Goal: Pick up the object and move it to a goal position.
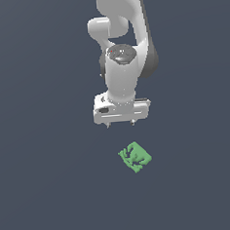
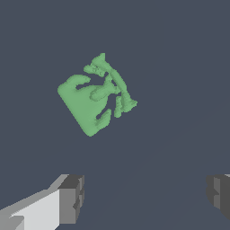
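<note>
The object (image 1: 135,157) is a small bright green lumpy block with darker grooves, lying on the dark grey floor and turned like a diamond. My white gripper (image 1: 120,124) hangs above and behind it, a short gap away, pointing down. Its two short fingertips (image 1: 108,124) stand wide apart with nothing between them. In the wrist view the object (image 2: 94,96) lies ahead of the open gripper (image 2: 146,195), outside the gap between the grey pads (image 2: 72,197).
The white arm (image 1: 123,43) rises behind the gripper toward the top of the exterior view. A flat dark grey floor (image 1: 44,191) surrounds the block on every side.
</note>
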### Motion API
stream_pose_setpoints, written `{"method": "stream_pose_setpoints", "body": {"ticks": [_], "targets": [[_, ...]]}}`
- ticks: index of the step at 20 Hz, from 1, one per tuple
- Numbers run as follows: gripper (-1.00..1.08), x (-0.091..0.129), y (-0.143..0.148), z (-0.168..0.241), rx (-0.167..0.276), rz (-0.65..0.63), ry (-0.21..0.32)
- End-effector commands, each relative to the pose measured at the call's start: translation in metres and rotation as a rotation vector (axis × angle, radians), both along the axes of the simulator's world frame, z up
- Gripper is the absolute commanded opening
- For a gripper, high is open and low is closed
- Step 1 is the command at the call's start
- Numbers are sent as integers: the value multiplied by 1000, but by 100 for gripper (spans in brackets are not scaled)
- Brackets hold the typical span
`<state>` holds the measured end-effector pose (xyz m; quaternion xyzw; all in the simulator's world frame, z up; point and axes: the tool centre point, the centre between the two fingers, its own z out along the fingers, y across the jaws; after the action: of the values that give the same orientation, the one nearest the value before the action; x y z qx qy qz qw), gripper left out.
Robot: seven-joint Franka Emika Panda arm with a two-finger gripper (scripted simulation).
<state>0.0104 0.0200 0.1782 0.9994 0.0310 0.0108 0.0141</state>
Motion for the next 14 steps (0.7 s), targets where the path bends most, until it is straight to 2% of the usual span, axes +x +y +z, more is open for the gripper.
{"method": "stream_pose_setpoints", "body": {"ticks": [1, 9, 14], "targets": [[100, 0, 0, 0, 0, 0, 0], [100, 11, 7, 12, -22, 20, -38], [100, 11, 8, 13, -23, 20, -39]]}}
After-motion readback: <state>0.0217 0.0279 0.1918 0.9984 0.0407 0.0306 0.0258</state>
